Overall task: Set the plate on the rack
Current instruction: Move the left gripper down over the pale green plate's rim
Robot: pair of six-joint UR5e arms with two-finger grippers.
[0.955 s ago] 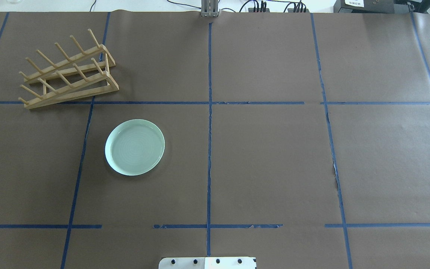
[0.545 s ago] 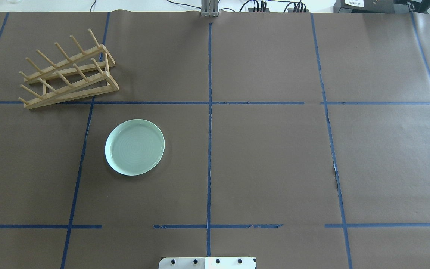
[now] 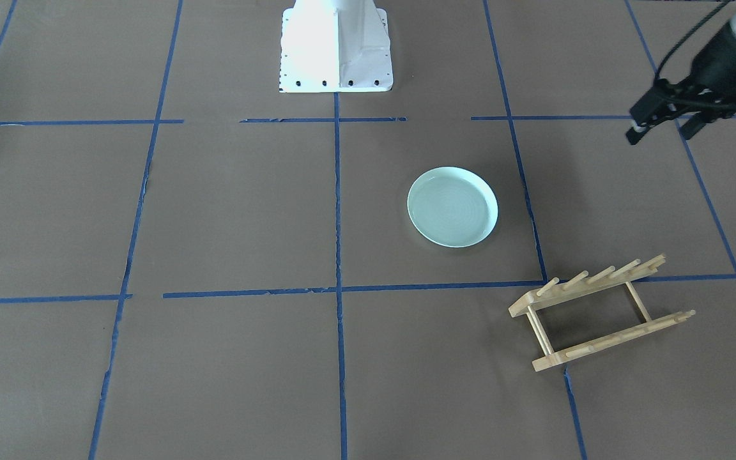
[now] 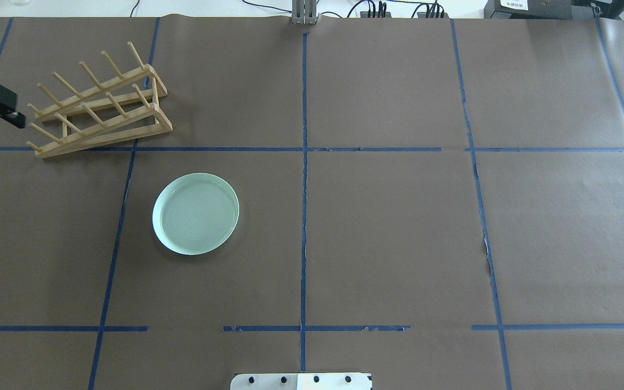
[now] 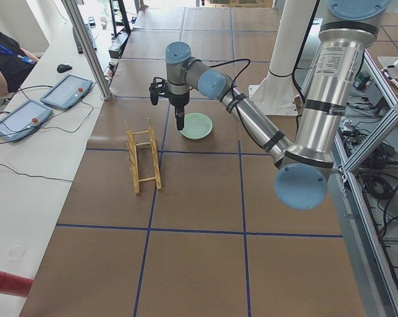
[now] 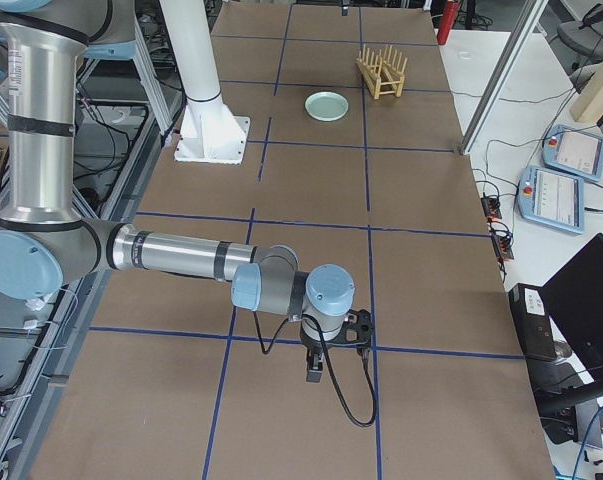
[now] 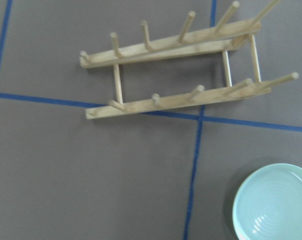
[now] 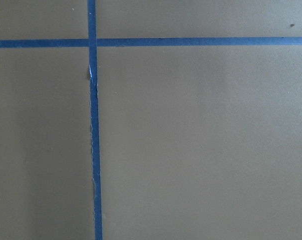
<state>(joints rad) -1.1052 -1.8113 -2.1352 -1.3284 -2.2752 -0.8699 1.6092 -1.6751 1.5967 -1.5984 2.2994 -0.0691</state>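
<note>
Bench (image 4: 398, 244) carries both task items, apart from each other. Rack (image 7: 171, 44) stands on the robot's far-left side with pegs up and slots free, ready for loading. Plate (image 4: 195, 214) lies flat, face up and untouched, nearer the robot. Left gripper (image 3: 660, 133) hangs high near both, jaws apart and empty, probably staged to pick up the plate. Right gripper (image 6: 316, 375) is parked well away over bare bench; its jaws are open.

Bare worktop (image 4: 398, 244) surrounds the plate (image 4: 195, 213) on every side; the rack (image 4: 101, 105), pegs upright, stands near the far left corner.
</note>
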